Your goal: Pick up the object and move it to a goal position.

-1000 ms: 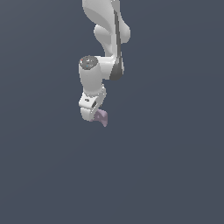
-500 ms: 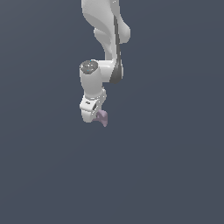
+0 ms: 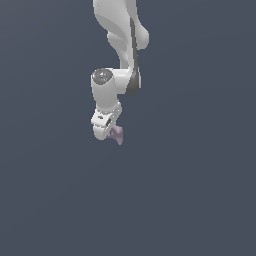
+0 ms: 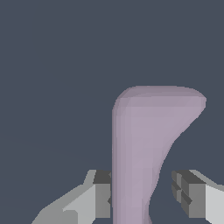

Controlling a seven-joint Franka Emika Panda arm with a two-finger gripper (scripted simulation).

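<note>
Wrist view: smooth mauve block [image 4: 144, 148], flared top.

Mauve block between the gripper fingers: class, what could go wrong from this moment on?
1. In the wrist view the mauve block touches one finger, but a gap shows at the other, so it might slip or twist.
2. Its tapered, uneven shape gives little flat surface to grip.
3. In the exterior view it pokes out beside the gripper, so it may swing.

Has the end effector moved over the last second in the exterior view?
Yes. The end effector has drifted slightly down in the exterior view, judged against the frame edges; there's no fixed landmark.
</note>
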